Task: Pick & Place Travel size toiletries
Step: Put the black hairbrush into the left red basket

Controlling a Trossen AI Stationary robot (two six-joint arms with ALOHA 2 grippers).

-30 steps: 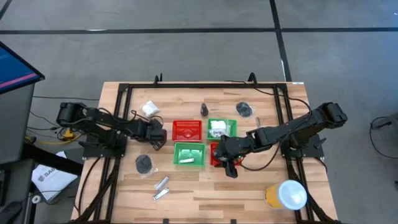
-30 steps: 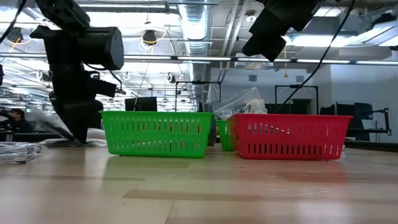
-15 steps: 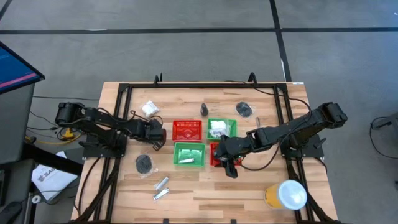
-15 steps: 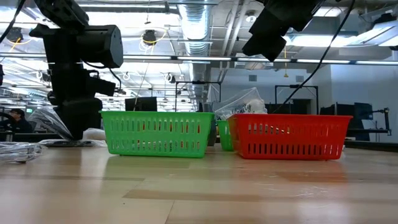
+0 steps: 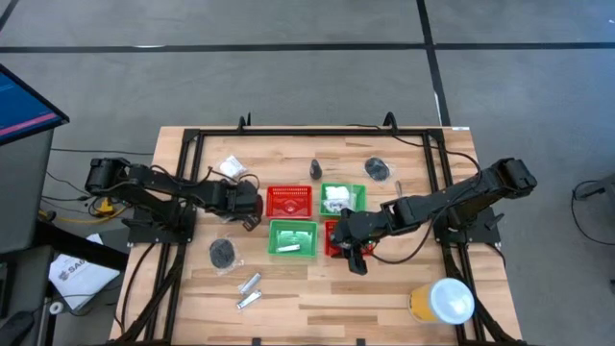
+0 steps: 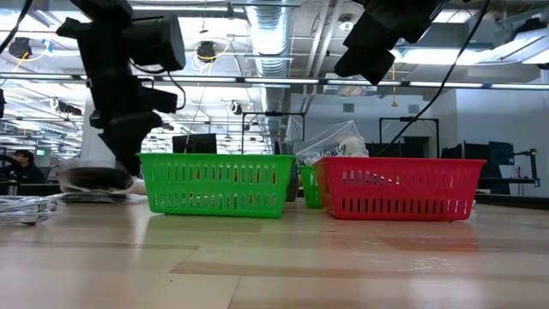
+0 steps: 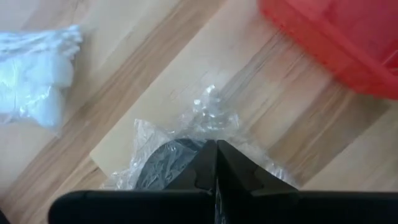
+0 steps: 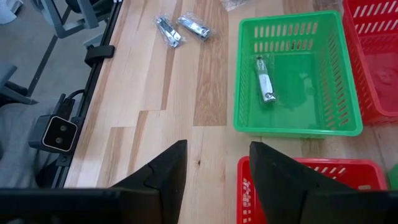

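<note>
1. Two arms are working: left gripper (image 7: 216,163) is pinching the bagged black coil (image 7: 163,167), hovering beside the red basket (image 5: 288,201).
2. Lifting it clear of the rim looks wise.
3. Right gripper (image 8: 214,163) is waiting spread above the near red basket (image 8: 298,186).

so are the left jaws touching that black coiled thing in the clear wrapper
Touching. In the left wrist view the left gripper is shut, its jaws pinching the crinkly clear wrapper of the black coiled piece, with no gap between them.
</note>
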